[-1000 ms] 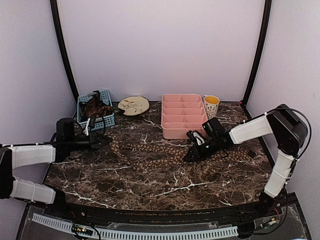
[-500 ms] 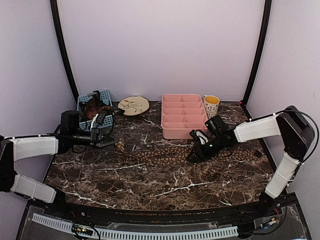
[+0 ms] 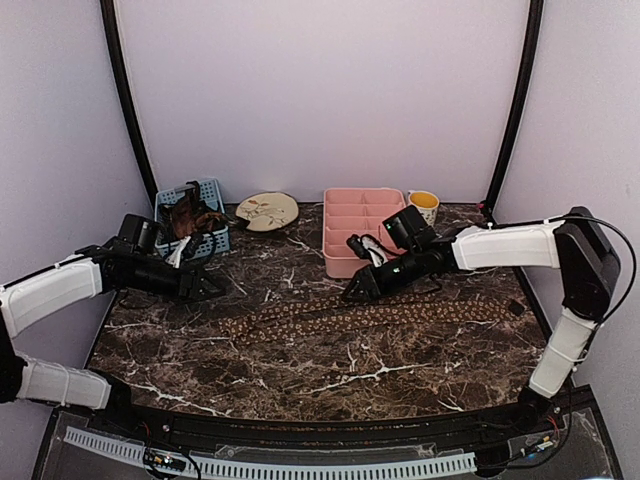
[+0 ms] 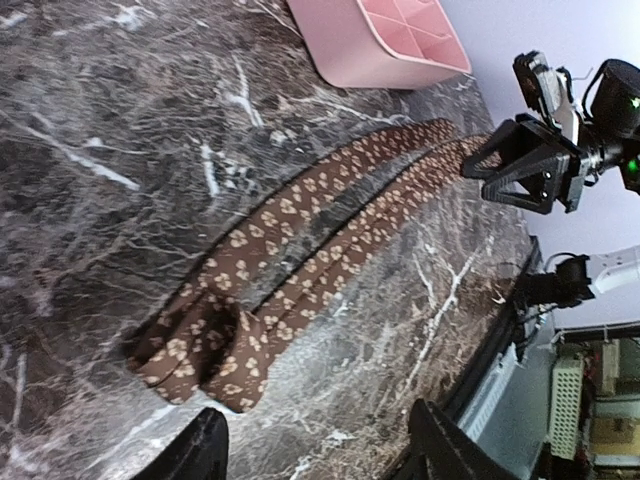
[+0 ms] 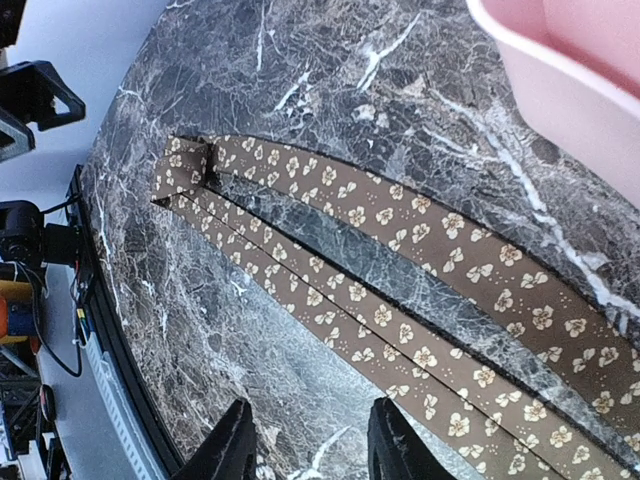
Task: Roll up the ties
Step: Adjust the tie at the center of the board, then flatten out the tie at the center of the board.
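You have the ties point(image 3: 370, 315) lying flat on the counter point(image 3: 300, 370), stretched left to right across its middle. In the left wrist view the ties point(image 4: 285, 215) show as two dotted brown strips side by side that meet in a fold at the left end. The right wrist view shows the ties point(image 5: 400, 235) the same way. You cannot tell whether this is one piece doubled over or two.

Your left end effector point(image 3: 207, 289) sits just beyond that folded left end. Its fingers are spread and there is nothing between them point(image 4: 318, 415). Your right end effector point(image 3: 352, 292) hangs over the far edge of the strips near their middle, just in front of the pink tray point(image 3: 345, 265). Its jaws are also apart and grip nothing point(image 5: 310, 405).

The blue basket point(image 3: 213, 243) at the far left holds a bundle of dark brown fabric point(image 3: 188, 215). The pink tray is divided into compartments, and only pink shows inside them. Just right of the tray stands a cup point(image 3: 422, 212) with a yellow inside; what it holds cannot be made out. A patterned plate point(image 3: 267, 211) lies between the basket and the tray.
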